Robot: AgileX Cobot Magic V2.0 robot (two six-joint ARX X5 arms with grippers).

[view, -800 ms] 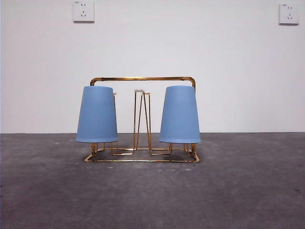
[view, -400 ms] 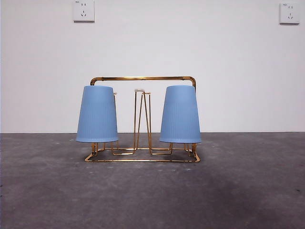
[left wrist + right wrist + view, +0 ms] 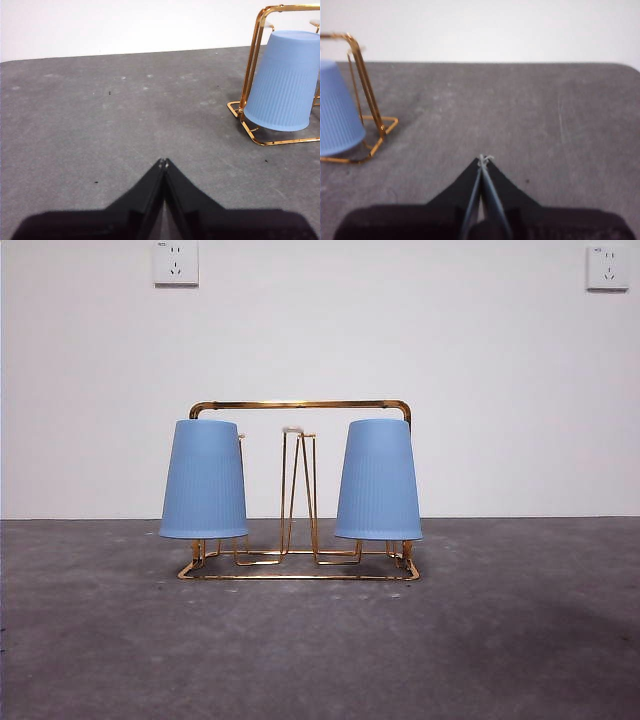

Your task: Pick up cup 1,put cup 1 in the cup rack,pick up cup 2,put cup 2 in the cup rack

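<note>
I find the cup rack [image 3: 298, 490] standing on the grey desk [image 3: 320, 640]. Left of its centre prongs, cup 1 [image 3: 204, 480] hangs upside down on the rack. Right of the prongs, cup 2 [image 3: 377, 481] hangs likewise. My left gripper [image 3: 163, 162] sits clear of the rack, jaws closed and empty. My right gripper [image 3: 485, 159] does too, jaws closed on nothing.
</note>
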